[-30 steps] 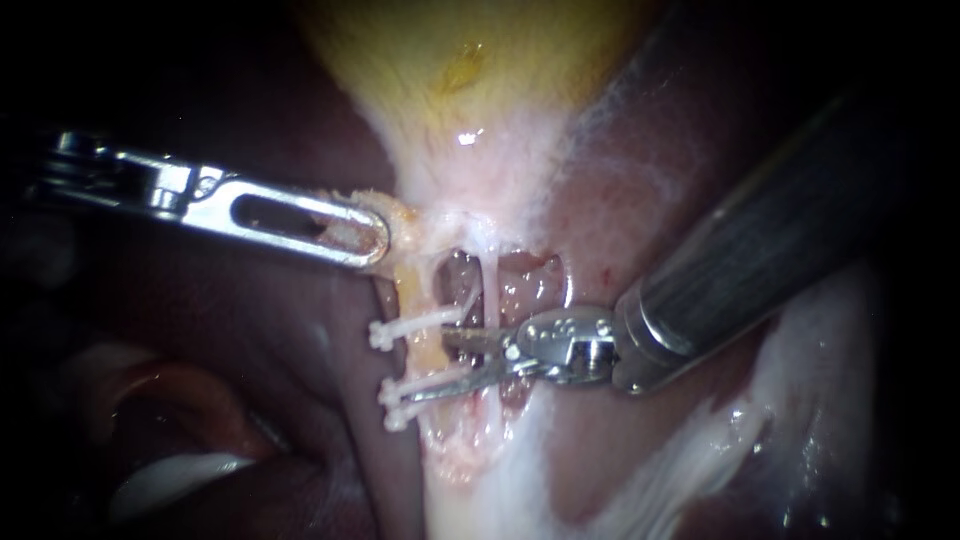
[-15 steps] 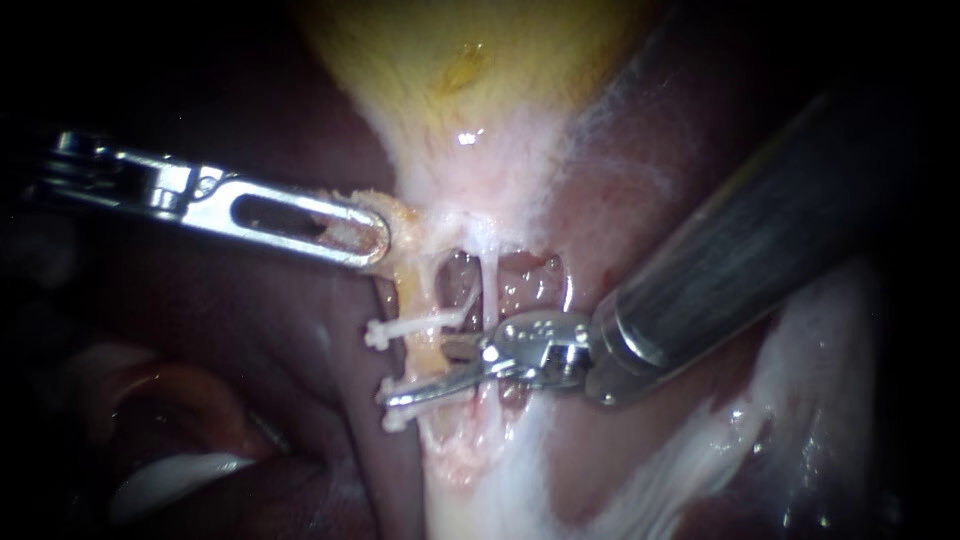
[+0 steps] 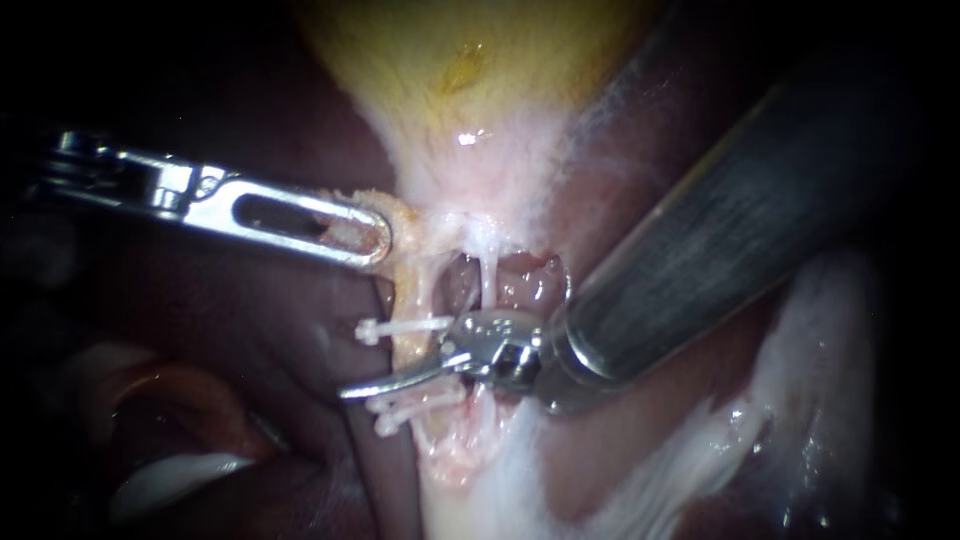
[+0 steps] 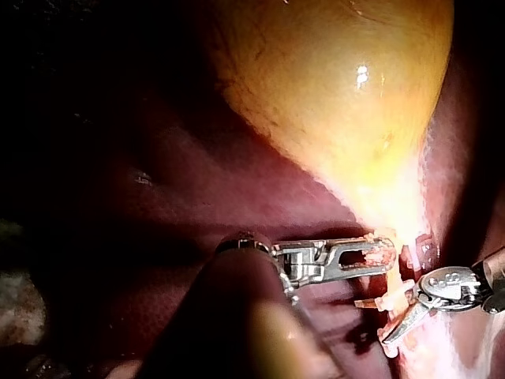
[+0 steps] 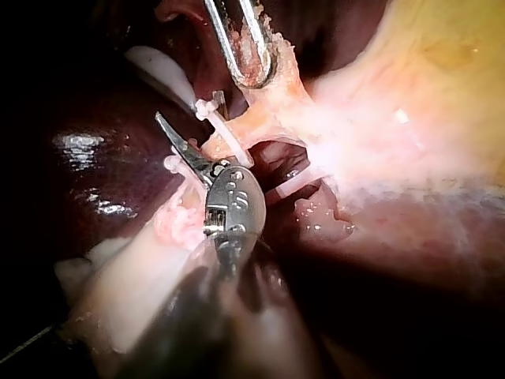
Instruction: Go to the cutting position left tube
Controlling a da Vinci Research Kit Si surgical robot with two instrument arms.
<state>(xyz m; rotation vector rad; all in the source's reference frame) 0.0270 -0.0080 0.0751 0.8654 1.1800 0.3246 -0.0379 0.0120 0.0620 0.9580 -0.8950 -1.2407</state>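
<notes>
Three white clips lie across the left tube (image 3: 408,350), an upper clip (image 3: 405,327) and a close pair of lower clips (image 3: 415,405), and the stretch between them is now reached by the right instrument (image 3: 385,376). Over the last second its shaft has been driven leftward across the dissected window. The bright lower blade, earlier stopped short at the tube, is now carried clear past it, with its tip out over the dark liver (image 3: 300,330). The blades are held spread. The tube appears to lie in the gap, but contact by both blades cannot be confirmed, since the other blade is largely hidden. The left instrument (image 3: 366,233) is unmoved, its jaws clamped on a tag of tissue (image 3: 398,222) below the gallbladder (image 3: 470,90), by which the tube is kept taut. The cutting position is judged all but reached. The lower blade is seen just beside the lower clips, so a slight correction away from it may be called for.
</notes>
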